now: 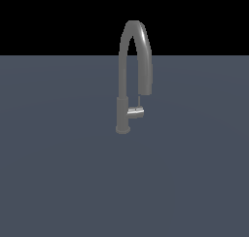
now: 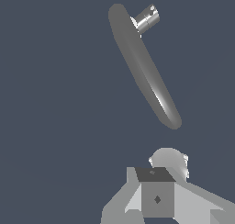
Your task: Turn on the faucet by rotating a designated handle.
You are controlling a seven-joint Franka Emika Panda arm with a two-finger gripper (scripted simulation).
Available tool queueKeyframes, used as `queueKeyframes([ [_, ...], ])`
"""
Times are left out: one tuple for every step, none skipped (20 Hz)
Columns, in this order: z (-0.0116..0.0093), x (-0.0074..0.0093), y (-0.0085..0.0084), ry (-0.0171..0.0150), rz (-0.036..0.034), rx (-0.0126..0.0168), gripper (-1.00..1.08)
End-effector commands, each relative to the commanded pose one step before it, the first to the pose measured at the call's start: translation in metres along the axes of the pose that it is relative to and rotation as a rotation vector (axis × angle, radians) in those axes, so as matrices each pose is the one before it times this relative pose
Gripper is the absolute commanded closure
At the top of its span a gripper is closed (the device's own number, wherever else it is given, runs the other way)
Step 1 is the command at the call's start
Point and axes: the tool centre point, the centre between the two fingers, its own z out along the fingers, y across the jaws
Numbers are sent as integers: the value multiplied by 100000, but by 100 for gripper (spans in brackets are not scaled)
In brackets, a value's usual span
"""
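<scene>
The faucet (image 1: 123, 85) is a tall dark-grey gooseneck rising from a thicker base column, its arch bending toward the exterior view's right. The handle (image 1: 135, 113), a short shiny silver stub with a thin upright rod, sticks out of the column toward that same side. In the wrist view the faucet (image 2: 142, 67) is seen from above as a long slanted tube, with the handle (image 2: 147, 18) at its far end. My gripper (image 2: 154, 176) shows only in the wrist view, as one joined block with no gap between the fingers. It holds nothing and is apart from the spout and far from the handle.
The faucet stands on a flat blue-grey surface (image 1: 58, 173) that runs to a black background. A pale rounded part (image 2: 169, 159) sits just beyond my fingers. No arm appears in the exterior view.
</scene>
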Motion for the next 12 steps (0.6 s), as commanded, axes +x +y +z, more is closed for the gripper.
queueKeyframes([
  [127,1527,-106,-3760,2938,3063,108],
  [47,603,-45,-1502,1164,1220,108],
  [47,605,-45,-1508,1167,1225,108],
  [47,607,-44,-1514,1169,1230,108],
  [47,608,-45,-1519,1172,1235,108],
  [47,610,-45,-1526,1174,1240,108],
  [47,612,-44,-1532,1178,1246,108],
  [47,613,-44,-1539,1180,1251,108],
  [46,616,-44,-1546,1184,1258,108],
  [46,617,-44,-1553,1188,1263,108],
  [46,619,-44,-1560,1192,1269,108],
  [46,622,-43,-1568,1196,1276,108],
])
